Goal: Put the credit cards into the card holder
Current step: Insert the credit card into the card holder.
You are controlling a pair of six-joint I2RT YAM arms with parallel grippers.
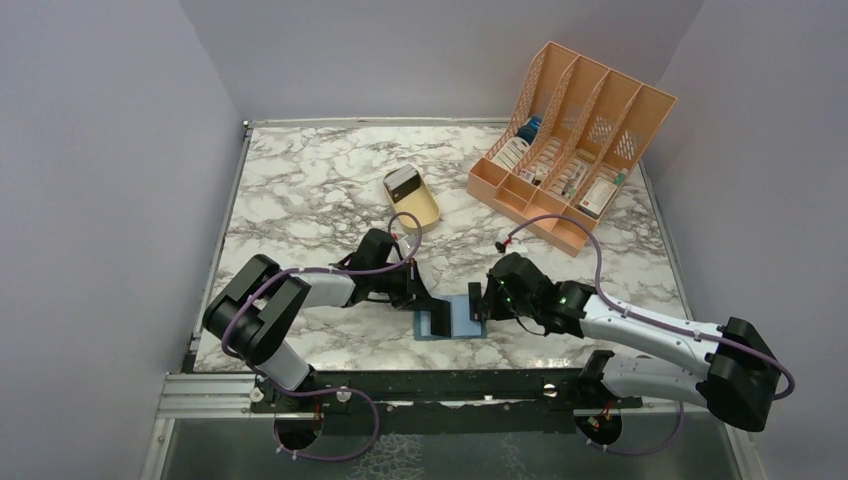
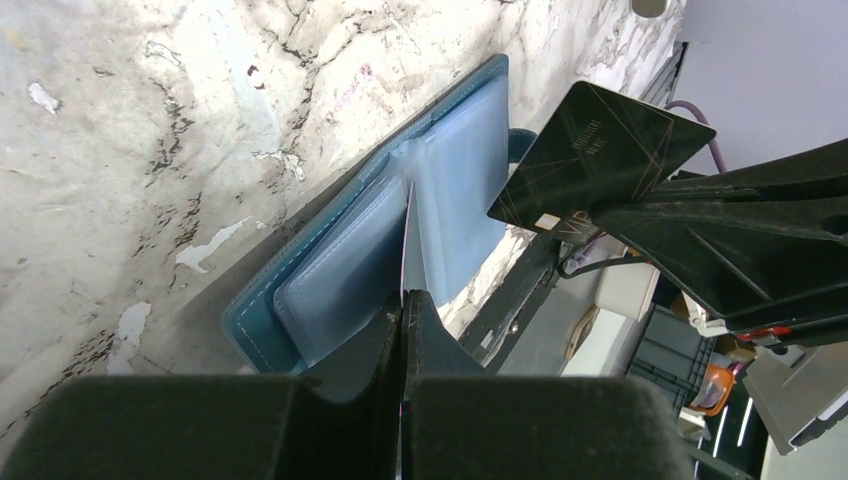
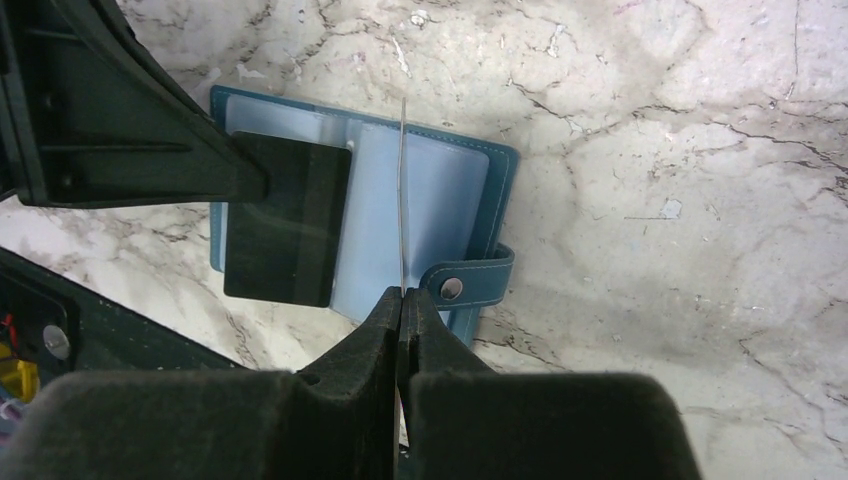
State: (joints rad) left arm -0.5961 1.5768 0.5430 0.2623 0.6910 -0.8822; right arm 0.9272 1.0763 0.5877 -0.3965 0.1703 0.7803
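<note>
Card holder lies open on the marble table between my two pincers. The left gripper is clamped tight on a black card and the right gripper on a black VIP card — both close over it. Plain grey walls stand around.

Left gripper and right gripper, each clamping a credit card, crowd over the open card holder; barely any gap between. Tray and file rack stand well behind; far-left desk free.
</note>
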